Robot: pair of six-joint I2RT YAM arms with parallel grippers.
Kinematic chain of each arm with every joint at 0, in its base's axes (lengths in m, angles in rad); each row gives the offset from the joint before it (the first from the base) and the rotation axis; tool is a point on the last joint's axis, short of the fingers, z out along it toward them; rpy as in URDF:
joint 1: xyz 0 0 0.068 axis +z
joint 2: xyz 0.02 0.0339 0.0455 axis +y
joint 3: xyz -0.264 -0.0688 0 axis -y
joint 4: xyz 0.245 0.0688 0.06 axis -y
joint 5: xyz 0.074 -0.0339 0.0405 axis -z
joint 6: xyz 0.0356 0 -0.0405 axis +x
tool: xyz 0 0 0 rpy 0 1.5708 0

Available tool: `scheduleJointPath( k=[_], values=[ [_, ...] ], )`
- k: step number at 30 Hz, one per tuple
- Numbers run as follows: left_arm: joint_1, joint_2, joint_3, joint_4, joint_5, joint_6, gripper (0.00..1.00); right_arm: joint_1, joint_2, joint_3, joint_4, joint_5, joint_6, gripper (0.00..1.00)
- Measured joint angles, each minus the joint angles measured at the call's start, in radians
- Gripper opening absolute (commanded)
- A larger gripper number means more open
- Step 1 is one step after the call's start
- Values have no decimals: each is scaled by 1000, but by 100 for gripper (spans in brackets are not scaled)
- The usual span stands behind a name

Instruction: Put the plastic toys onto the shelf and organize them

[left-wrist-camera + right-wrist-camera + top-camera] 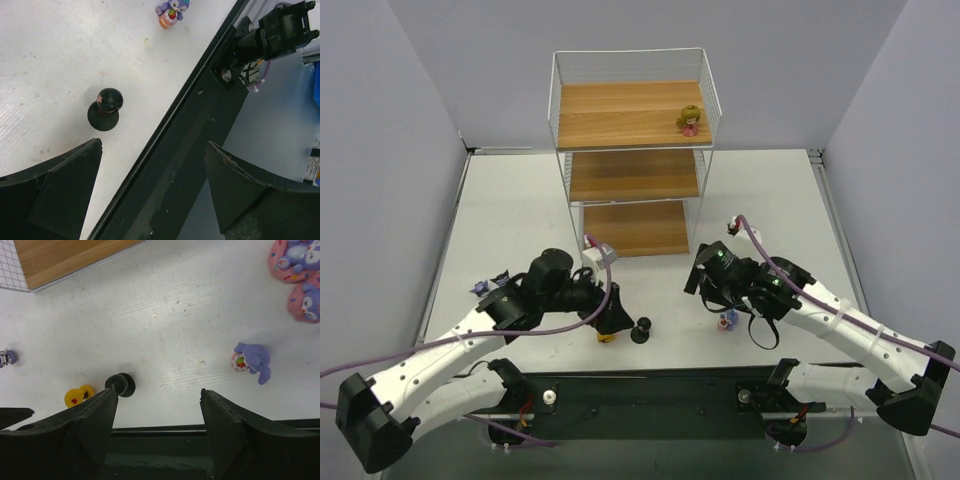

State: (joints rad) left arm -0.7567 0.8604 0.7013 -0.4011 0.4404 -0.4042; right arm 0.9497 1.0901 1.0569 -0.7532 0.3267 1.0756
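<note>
The black big-headed doll (105, 107) stands on the desk (45, 55) at centre-left of the left wrist view, just beyond the left fingers (60, 185), which, like the right fingers (75, 430), are apart and empty; being light, rigid, likely slick plastic, grip it across the head.

Lighting is bright, diffuse and overhead in all 3 views. The black doll (104, 109) casts only a faint, soft shadow on the white table (50, 60). The left gripper's fingers (50, 195) render slightly soft.
</note>
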Motion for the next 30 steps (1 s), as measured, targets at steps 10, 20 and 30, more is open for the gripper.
scheduleJointPath(
  k=[10, 20, 30],
  values=[
    [-120, 317, -4, 164, -45, 28, 82, -121, -74, 31, -85, -22, -47, 69],
    [-155, 430, -14, 249, -167, 27, 77, -148, -106, 30, -94, -44, -61, 68],
    [-159, 505, -50, 307, -224, 17, 73, -166, -138, 24, -97, -50, -75, 68]
  ],
)
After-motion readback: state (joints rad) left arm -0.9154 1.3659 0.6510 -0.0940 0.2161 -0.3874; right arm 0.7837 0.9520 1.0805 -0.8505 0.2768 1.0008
